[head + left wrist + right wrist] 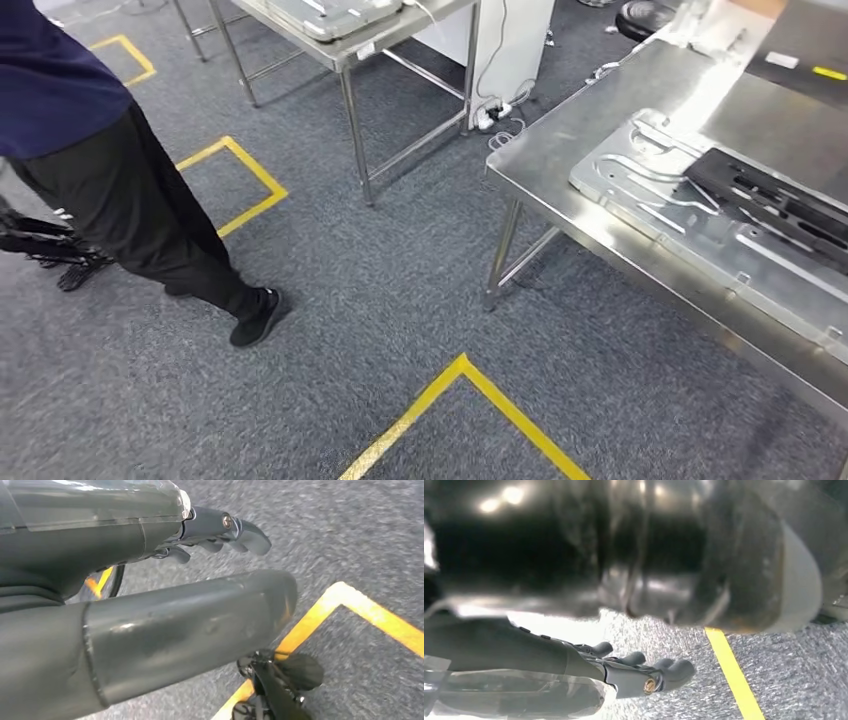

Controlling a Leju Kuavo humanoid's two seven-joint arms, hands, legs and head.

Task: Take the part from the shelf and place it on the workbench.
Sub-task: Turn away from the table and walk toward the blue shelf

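A steel workbench (pixel 560 150) stands at the right of the head view. On it lies a silver metal plate (pixel 700 235) with cut-out slots, and a flat black part (pixel 770 200) rests on that plate. My left hand (pixel 125 540) hangs over grey carpet, its fingers (pixel 240 530) stretched out apart from the thick thumb (pixel 200 620), with nothing in it. My right hand (pixel 574 665) also hangs over the carpet; its fingers (pixel 659 672) are straight and hold nothing, and its blurred thumb (pixel 649 555) is close to the camera.
A person in dark trousers (pixel 130 200) stands at the left on the carpet. A second steel table (pixel 350 45) stands at the back, with a white cabinet (pixel 510 40) and cables beside it. Yellow tape corners (pixel 470 385) mark the floor.
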